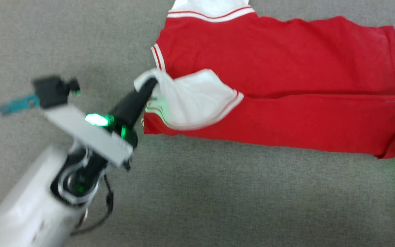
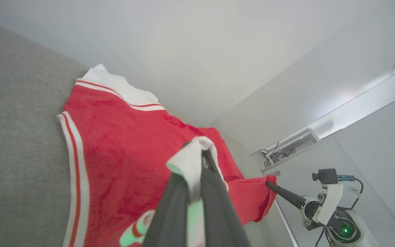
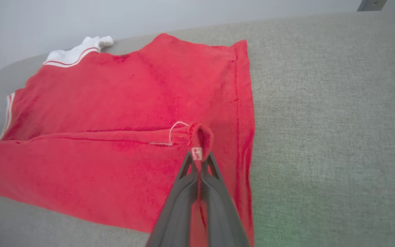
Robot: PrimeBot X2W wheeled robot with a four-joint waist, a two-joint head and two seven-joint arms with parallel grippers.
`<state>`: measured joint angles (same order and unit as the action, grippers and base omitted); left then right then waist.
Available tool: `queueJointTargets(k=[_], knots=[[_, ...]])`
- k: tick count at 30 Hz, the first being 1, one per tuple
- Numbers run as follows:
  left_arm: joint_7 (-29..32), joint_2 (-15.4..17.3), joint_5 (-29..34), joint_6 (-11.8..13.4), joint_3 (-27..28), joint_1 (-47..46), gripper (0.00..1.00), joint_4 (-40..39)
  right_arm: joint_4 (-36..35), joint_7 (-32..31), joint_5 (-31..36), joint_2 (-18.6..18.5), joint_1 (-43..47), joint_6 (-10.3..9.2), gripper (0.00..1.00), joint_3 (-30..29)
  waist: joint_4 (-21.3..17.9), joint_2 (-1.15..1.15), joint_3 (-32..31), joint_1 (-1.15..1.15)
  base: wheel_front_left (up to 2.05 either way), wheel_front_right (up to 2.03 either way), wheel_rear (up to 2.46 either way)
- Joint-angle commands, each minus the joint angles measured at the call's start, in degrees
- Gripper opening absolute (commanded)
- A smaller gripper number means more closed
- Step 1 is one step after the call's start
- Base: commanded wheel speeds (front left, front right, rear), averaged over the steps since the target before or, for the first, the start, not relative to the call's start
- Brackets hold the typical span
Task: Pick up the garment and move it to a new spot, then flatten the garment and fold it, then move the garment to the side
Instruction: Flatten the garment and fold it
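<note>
Got red jersey pinched at both ends: white sleeve in left gripper, clamped closed; red hem corner in right gripper, also clamped closed. Spread flat by far edge of grey fabric surface, near long side folded up over body, red-and-white stripe trim at collar and sleeves. Left forearm angled in from near left corner, fingers raised.

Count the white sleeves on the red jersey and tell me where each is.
2. One sleeve lies at the far edge of the jersey; the other sleeve is folded onto the red cloth, pinched in the left hand.
</note>
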<state>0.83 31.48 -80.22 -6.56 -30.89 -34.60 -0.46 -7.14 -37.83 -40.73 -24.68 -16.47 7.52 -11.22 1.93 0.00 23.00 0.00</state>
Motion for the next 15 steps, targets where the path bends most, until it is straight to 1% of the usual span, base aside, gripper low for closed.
queueJointTargets(k=[1,4,8,9,13,15], knots=[[1.1,-1.0,-0.5,-0.3,-0.4,-2.3,0.0,3.2,1.6,-0.1,1.1,-0.4,-1.5,-0.05,0.0,1.0,-0.2,0.0,1.0,0.0,0.0,0.0,0.0],[2.4,-2.9,-0.1,-0.5,-1.3,-6.6,0.0,10.1,4.7,0.4,1.6,-0.5,-3.8,-0.05,0.0,2.3,-0.4,0.0,1.9,0.0,0.0,0.0,0.0],[1.1,-4.5,0.4,-0.8,-1.4,-8.8,0.0,17.3,8.0,2.2,2.0,-0.7,-5.4,-0.05,0.0,3.8,-1.3,0.0,3.0,0.0,0.0,0.0,0.0],[1.1,-4.5,0.4,-0.8,-1.4,-8.8,0.0,17.3,8.0,2.2,2.0,-0.7,-5.4,-0.05,0.0,3.8,-1.3,0.0,3.0,0.0,0.0,0.0,0.0],[-1.0,-3.9,4.0,-1.0,-3.0,-9.6,0.0,23.7,11.5,4.8,2.2,-0.6,-7.5,-0.06,0.0,6.1,-2.4,0.0,3.8,0.0,0.0,0.0,0.0],[-1.9,-4.4,4.8,-0.9,-3.6,-10.0,0.0,26.5,13.2,6.1,2.8,-0.9,-8.3,-0.06,0.0,7.4,-2.6,0.0,4.0,0.0,0.0,0.0,0.0]])
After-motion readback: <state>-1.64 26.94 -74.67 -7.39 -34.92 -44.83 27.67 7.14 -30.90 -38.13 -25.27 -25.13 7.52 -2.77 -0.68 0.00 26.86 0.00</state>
